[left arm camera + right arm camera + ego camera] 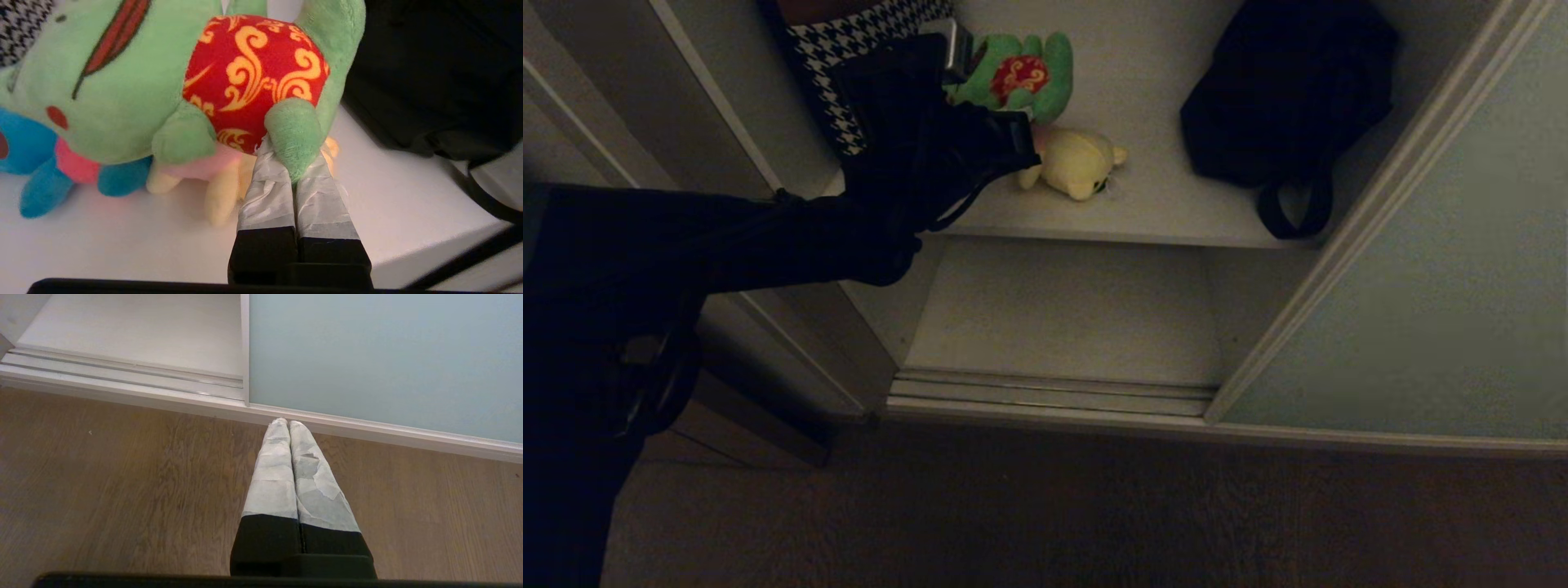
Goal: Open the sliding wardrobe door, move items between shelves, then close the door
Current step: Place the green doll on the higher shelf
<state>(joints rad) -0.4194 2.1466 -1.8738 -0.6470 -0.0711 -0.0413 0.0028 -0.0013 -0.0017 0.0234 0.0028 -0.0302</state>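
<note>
The sliding wardrobe door [1437, 286] stands slid to the right, leaving the shelves open. My left arm reaches in over the upper shelf [1160, 204]. My left gripper [293, 163] is shut on one limb of the green plush toy [122, 81] with the red belly, also seen in the head view [1021, 77]. Under it lie the cream-yellow toy [1078, 163] and the blue toy [24, 143] with pink; the blue one is hidden by my arm in the head view. The lower shelf [1062, 310] is bare. My right gripper [289, 422] hangs shut over the floor.
A black strapped bag [1282, 90] sits at the right of the upper shelf, its strap over the edge. A houndstooth cloth [841, 41] hangs at the left. The ribbed floor track [1054, 392] runs along the wardrobe's foot, with wooden floor [122, 490] before it.
</note>
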